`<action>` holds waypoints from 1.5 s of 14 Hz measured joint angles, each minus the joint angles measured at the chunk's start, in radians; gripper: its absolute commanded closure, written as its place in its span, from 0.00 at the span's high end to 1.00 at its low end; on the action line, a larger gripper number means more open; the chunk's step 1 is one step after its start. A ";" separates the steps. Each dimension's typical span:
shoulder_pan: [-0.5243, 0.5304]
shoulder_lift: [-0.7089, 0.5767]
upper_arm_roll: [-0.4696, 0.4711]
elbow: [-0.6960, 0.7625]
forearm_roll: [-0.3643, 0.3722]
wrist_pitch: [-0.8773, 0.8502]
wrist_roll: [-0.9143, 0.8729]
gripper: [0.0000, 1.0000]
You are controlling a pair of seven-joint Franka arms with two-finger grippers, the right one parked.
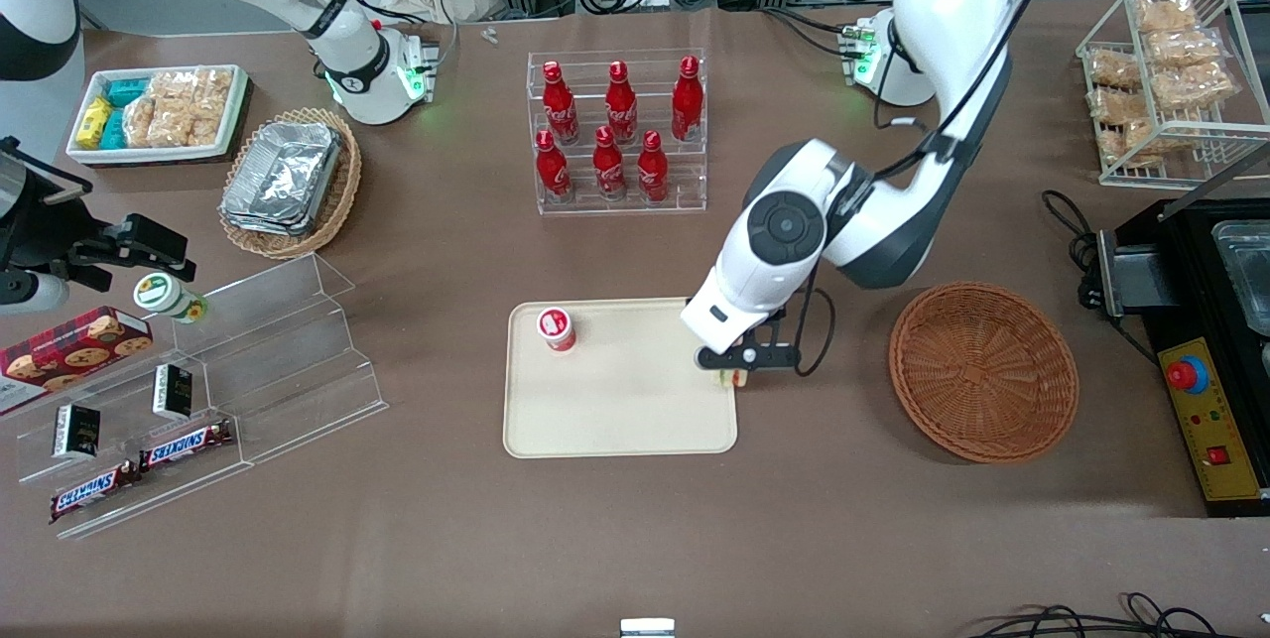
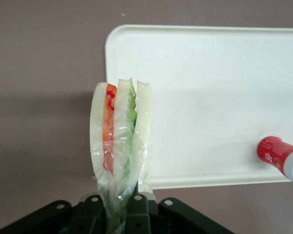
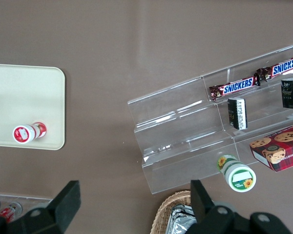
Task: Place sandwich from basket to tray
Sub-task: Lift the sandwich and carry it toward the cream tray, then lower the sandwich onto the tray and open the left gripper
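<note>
My left gripper (image 1: 735,372) is shut on the wrapped sandwich (image 2: 119,146), a pale wedge with green, orange and red layers. It holds the sandwich above the edge of the cream tray (image 1: 635,420) on the side nearest the basket; a bit of the sandwich (image 1: 734,379) shows under the fingers in the front view. The reddish-brown woven basket (image 1: 982,370) stands beside the tray toward the working arm's end of the table and holds nothing visible. The tray (image 2: 219,97) lies under the sandwich in the left wrist view.
A small red bottle with a white cap (image 1: 557,328) stands on the tray near its parked-arm end. A clear rack of red cola bottles (image 1: 617,132) stands farther from the front camera. A black box with a red button (image 1: 1206,400) is beside the basket.
</note>
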 measured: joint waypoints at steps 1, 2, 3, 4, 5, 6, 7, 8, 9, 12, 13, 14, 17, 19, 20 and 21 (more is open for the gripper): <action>-0.009 0.028 0.001 0.001 0.000 0.021 0.000 0.00; -0.018 0.057 0.002 0.001 0.001 0.047 0.000 0.00; -0.024 0.083 0.002 0.001 0.001 0.072 0.000 0.00; -0.027 0.106 0.003 0.002 0.003 0.088 0.000 0.00; -0.027 0.124 0.004 0.003 0.013 0.094 0.001 0.00; -0.027 0.137 0.005 0.006 0.031 0.097 0.001 0.00; -0.027 0.147 0.007 0.010 0.045 0.097 0.001 0.05; -0.027 0.155 0.007 0.016 0.053 0.097 0.001 0.34; -0.027 0.159 0.008 0.022 0.056 0.097 0.001 0.88; -0.028 0.160 0.007 0.034 0.057 0.097 0.000 1.00; -0.028 0.159 0.007 0.042 0.057 0.097 -0.005 1.00; -0.027 0.154 0.007 0.050 0.057 0.092 -0.017 1.00; -0.022 0.089 0.009 0.084 0.057 -0.085 -0.037 1.00; 0.003 0.000 0.010 0.098 0.057 -0.239 -0.018 1.00; 0.023 -0.051 0.011 0.099 0.056 -0.309 0.022 1.00; 0.047 -0.100 0.012 0.099 0.057 -0.371 0.070 0.99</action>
